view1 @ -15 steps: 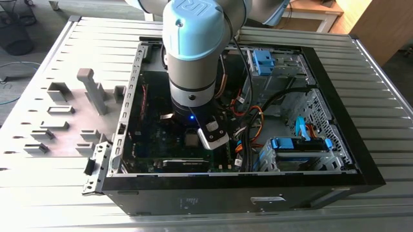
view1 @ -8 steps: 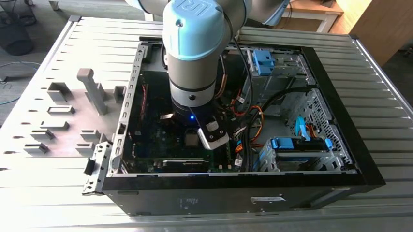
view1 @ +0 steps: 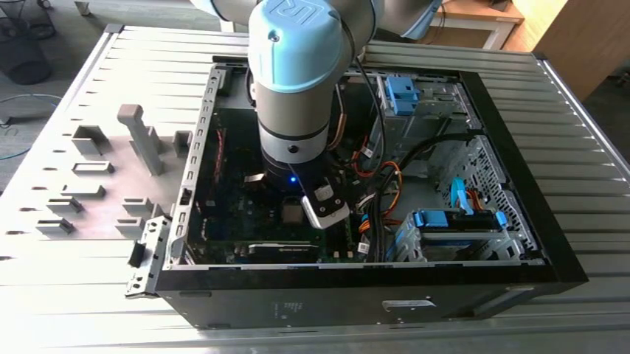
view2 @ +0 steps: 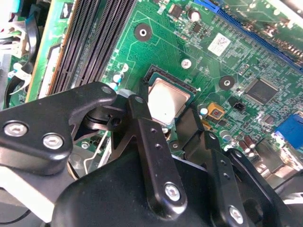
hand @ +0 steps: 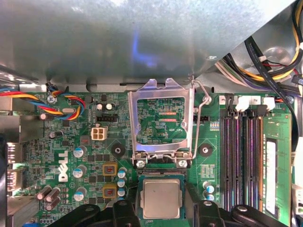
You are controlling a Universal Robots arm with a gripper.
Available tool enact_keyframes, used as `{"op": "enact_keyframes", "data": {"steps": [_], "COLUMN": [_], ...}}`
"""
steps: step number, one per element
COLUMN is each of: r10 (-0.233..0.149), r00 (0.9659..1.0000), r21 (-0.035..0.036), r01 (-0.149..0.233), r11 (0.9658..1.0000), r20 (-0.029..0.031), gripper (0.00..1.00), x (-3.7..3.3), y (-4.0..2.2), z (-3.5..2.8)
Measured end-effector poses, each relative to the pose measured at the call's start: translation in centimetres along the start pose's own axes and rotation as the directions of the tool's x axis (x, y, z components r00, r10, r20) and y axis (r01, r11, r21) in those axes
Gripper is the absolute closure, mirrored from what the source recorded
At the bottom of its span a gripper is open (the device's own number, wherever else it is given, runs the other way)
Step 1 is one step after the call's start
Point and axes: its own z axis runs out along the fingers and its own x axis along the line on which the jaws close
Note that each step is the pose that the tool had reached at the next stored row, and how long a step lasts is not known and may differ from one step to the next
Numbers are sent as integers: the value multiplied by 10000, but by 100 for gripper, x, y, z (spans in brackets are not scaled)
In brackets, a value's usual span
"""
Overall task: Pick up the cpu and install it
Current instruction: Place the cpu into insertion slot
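One slatted metal table [view1: 591,147] carries one open black computer case [view1: 374,295]. A grey plate [view1: 108,96] with several grey blocks lies beside the case toward the exterior view's left. One pale blue and grey robot arm [view1: 295,88] reaches straight down into the case. Two blue drive trays [view1: 402,92] [view1: 443,220] sit inside the case, toward the exterior view's right. One green circuit board [hand: 61,142] covers the floor of the case in both wrist views. It carries what look like four long black memory slots [hand: 229,161] side by side. One silver metal socket frame [hand: 158,87] stands swung open next to the socket, with two screws at its hinge. One thin wire lever [hand: 201,94] stands raised along the frame's side. The black claw [hand: 163,210] hangs low over the socket. Its two fingers [hand: 125,210] stand apart, one on either side of the chip. No clear gap shows between either finger and the chip, so the claw is closed on it. The cpu [hand: 161,197], one flat square with a dull silver top, lies level in the black socket, and in the second wrist view [view2: 168,99] it sits flush within the socket's border. Two black-ringed mounting holes [hand: 118,151] [hand: 204,151] flank the frame's hinge. Two small yellow-edged square parts [hand: 109,169] sit just beside the socket, and one white four-hole connector [hand: 98,132] lies a little farther off.
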Motion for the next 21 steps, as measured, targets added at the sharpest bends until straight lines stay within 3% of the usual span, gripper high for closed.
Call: {"op": "enact_keyframes", "data": {"steps": [21], "r10": [-7], "r00": [10000], "r21": [-2], "r01": [7], "r11": [10000], "r20": [0], "gripper": [53], "x": [-2], "y": [2], "z": [-44]}}
